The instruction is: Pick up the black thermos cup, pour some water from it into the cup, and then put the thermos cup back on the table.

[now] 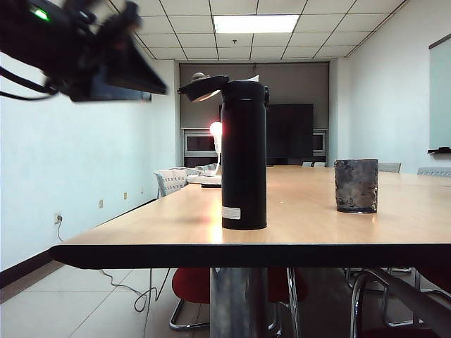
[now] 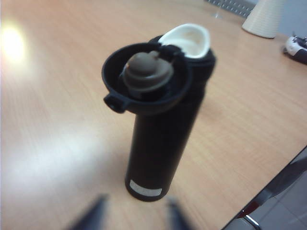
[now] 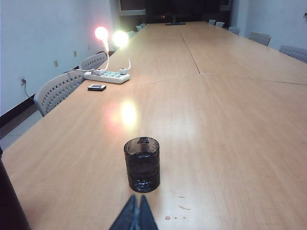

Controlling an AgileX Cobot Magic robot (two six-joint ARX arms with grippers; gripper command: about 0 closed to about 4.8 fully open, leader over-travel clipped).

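Note:
The black thermos cup (image 1: 244, 155) stands upright near the front edge of the table (image 1: 141, 225), its flip lid (image 1: 204, 87) hinged open. In the left wrist view the thermos cup (image 2: 163, 139) shows its whitish spout (image 2: 188, 39) and a white label at the base. My left gripper (image 2: 135, 216) is open and blurred, with its fingers apart level with the thermos's open lid and nothing between them. The left arm (image 1: 84, 46) hangs blurred high at the left. The cup (image 1: 356, 185) stands to the right. My right gripper (image 3: 137, 213) is shut, well short of the cup (image 3: 142, 164) and high above the table.
A white power strip (image 3: 106, 75) with two glowing lamps and a small black device (image 3: 96, 87) lie further along the table's left side. White chairs (image 3: 60, 88) line that edge. Water drops (image 3: 175, 218) dot the wood by the cup. A white cone-shaped object (image 2: 264, 17) stands behind the thermos.

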